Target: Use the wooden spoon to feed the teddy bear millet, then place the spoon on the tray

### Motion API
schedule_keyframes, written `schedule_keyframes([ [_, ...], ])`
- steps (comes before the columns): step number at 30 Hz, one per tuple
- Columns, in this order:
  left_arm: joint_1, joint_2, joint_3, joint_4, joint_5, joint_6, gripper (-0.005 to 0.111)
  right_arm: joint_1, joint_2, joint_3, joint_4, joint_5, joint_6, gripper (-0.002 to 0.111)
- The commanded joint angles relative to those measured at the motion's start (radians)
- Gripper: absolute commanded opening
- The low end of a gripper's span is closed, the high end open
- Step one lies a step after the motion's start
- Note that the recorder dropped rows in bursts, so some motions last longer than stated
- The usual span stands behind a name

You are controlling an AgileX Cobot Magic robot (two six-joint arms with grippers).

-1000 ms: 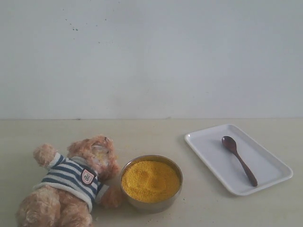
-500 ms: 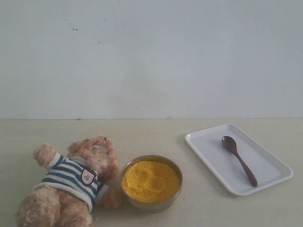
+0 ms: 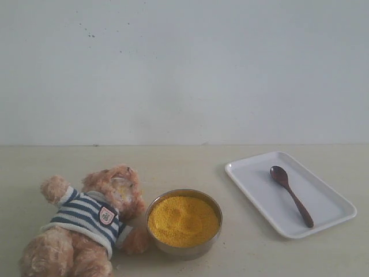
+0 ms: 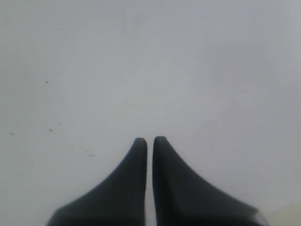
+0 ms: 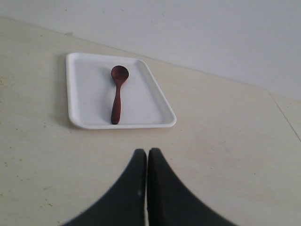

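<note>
The wooden spoon (image 3: 291,195) is lying on the tray (image 3: 259,179), bowl pointing far-left, handle near-right; left pincer (image 4: 149,140) and right pincer (image 5: 147,151) are sitting closed, empty.

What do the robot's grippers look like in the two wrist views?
The left gripper shows two matte black fingers, broad at the base and curving inward to slim rounded tips. The right gripper looks the same. No cables or markings show, and the exterior view shows neither arm.

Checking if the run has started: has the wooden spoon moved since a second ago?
No. The wooden spoon lies just where it did, diagonal on the tray.
</note>
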Motion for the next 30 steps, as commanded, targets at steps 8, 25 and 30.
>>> schedule_keyframes([
  [8,-0.015,-0.008,0.260,-1.027,0.032,1.193,0.004,-0.006,-0.005,-0.001,0.004,-0.001,0.000,0.000],
  [25,-0.009,-0.008,0.260,-1.266,0.679,1.086,0.004,-0.006,-0.005,-0.001,0.004,-0.001,0.000,0.000],
  [30,-0.007,-0.008,0.260,-1.261,0.622,1.134,0.004,-0.006,-0.005,-0.001,0.004,-0.001,0.000,0.000],
])
